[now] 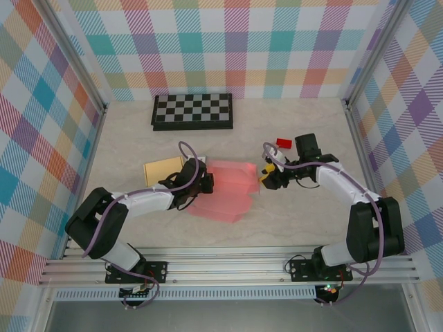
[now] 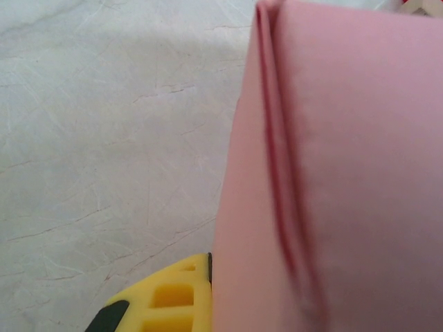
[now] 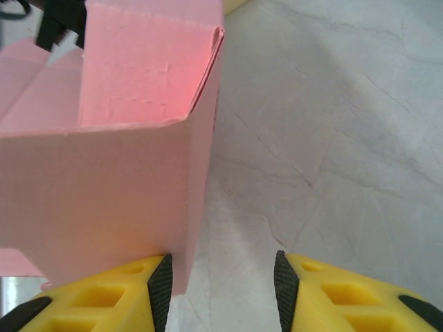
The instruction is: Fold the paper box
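Seeing the box lying pink and half folded in the middle of the table, one wall standing. Finding the left gripper gripping its left end, one finger showing beside the paper, nearly closed. Finding the right gripper at its right end, fingers apart, one pad touching the wall, gripping nothing. Noting a chessboard farther back, a red block nearby.
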